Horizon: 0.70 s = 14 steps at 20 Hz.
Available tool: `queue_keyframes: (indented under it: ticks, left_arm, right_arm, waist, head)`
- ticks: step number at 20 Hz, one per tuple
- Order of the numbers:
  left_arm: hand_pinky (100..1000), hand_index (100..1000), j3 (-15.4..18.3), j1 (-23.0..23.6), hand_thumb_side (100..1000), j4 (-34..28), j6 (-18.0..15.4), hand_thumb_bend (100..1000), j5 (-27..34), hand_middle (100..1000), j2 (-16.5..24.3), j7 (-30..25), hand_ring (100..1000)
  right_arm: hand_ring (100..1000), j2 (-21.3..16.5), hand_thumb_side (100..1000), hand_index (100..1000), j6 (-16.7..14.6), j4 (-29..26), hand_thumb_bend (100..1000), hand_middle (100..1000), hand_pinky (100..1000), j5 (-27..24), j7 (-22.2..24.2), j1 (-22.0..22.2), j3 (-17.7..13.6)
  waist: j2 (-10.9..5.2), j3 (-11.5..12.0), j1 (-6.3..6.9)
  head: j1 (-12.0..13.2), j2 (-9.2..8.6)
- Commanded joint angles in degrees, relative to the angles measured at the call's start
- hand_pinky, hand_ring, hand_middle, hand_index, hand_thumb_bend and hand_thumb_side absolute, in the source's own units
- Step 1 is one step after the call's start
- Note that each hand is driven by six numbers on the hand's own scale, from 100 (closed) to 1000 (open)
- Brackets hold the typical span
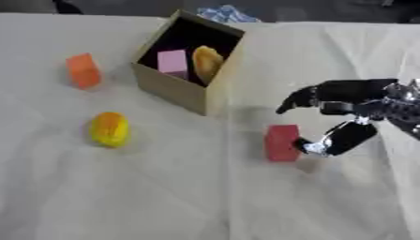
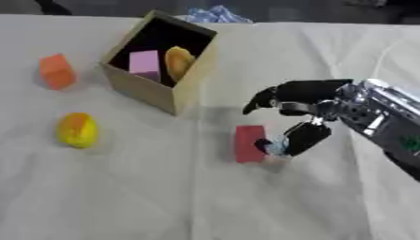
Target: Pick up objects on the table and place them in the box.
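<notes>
I am bringing the right robot hand [image 2: 299, 119] in from the right, fingers spread apart in a wide curl: the upper fingers [image 2: 264, 101] are arching above the red block [image 2: 249, 143] while the thumb [image 2: 271, 145] is sitting just beside its right face (touching or a hair off, I cannot tell). Nothing is clamped yet; I am judging this as the approach to a grasp. The block is lying on the desk [image 2: 205, 201], near the open cardboard box [image 1: 176, 89], which is sitting flat and already holding a pink block [image 1: 173, 63] and a yellow-orange piece [image 1: 206, 63]. Well apart to the left, an orange block [image 1: 83, 70] and a yellow fruit [image 1: 109, 129] are waiting. The left robot hand is not showing.
</notes>
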Motion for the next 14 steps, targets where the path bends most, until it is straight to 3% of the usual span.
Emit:
queue_keyframes:
  ticks: [1, 14]
  left_arm:
    - [812, 808, 0.3, -0.3, 694, -1.2, -0.1, 387, 0.2, 647, 0.5, -0.3, 599]
    - [812, 803, 0.2, -0.4, 695, -1.2, -0.1, 384, 0.6, 645, 0.2, -0.4, 599]
  right_arm:
    - [949, -0.8, 572, 939, -0.6, 0.5, 225, 884, 917, 0.4, 0.7, -0.2, -0.4]
    - [946, 0.8, 579, 930, -0.8, 1.5, 244, 873, 912, 1.0, 3.5, -0.4, 0.3]
  waist:
    - [-0.84, 0.1, 0.20]
    - [-0.61, 0.4, 0.23]
  head:
    - [0.1, 0.02]
    - [0.0, -0.01]
